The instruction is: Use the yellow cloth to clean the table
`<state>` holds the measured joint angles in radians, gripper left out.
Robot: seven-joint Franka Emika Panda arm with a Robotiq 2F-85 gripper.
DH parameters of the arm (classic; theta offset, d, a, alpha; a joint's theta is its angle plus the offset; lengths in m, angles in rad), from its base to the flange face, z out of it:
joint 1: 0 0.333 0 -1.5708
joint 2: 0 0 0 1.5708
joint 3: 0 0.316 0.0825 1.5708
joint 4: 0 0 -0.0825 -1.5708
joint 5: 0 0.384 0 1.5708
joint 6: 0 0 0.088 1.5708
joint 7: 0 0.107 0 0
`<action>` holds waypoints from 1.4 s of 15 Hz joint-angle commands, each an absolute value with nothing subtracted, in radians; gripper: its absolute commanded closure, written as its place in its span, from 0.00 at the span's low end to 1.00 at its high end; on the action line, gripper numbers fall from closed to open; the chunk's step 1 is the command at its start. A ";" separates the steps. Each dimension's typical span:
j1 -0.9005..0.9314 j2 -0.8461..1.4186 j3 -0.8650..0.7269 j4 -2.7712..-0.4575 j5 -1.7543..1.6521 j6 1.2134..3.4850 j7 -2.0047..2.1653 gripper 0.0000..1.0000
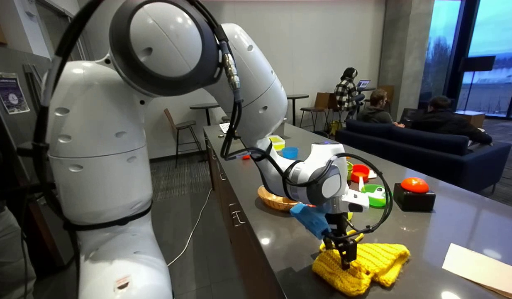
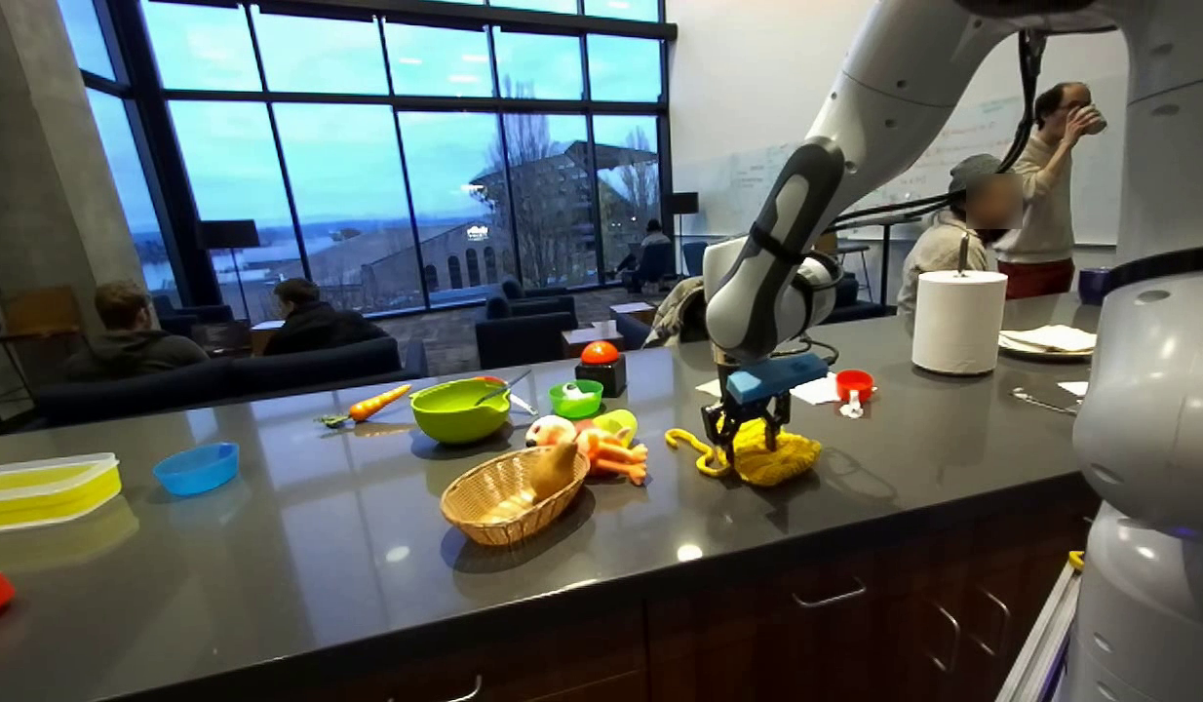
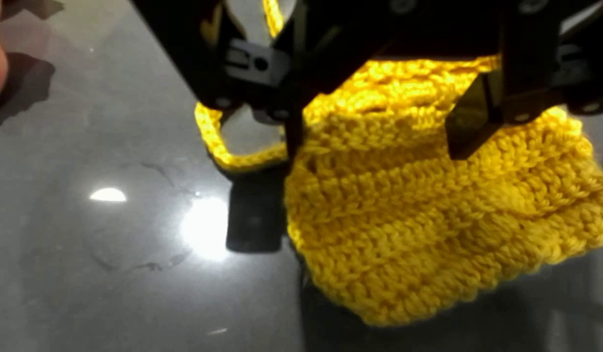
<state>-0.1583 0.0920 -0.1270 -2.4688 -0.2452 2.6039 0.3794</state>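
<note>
Grasping, apparently: yellow cloth [image 3: 428, 234], one, lies rumpled on the desk [image 3: 111, 303] under the end effector [image 3: 376, 146], whose jaws stand apart, one beside the cloth's edge, one over its ribs. Advisable: close low, gathering a thick fold.

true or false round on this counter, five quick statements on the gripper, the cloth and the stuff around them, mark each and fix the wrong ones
1. The gripper is down at the yellow cloth. True.
2. The gripper's jaws are shut tight. False: they stand apart.
3. The wicker basket stands on the table. True.
4. The carrot lies in the wicker basket. False: it lies on the table, near the green bowl.
5. The paper roll stands upright. True.
</note>
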 commanded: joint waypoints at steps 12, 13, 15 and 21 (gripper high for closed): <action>-0.200 0.283 -0.239 -2.297 -0.018 2.616 0.350 1.00; -0.210 0.295 -0.245 -2.288 0.005 2.612 0.344 1.00; -0.228 0.319 -0.256 -2.270 0.049 2.613 0.333 1.00; -0.283 0.357 -0.308 -2.236 0.122 2.584 0.347 1.00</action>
<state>-0.2429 0.2632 -0.2658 -2.2653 0.1047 2.5872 0.3574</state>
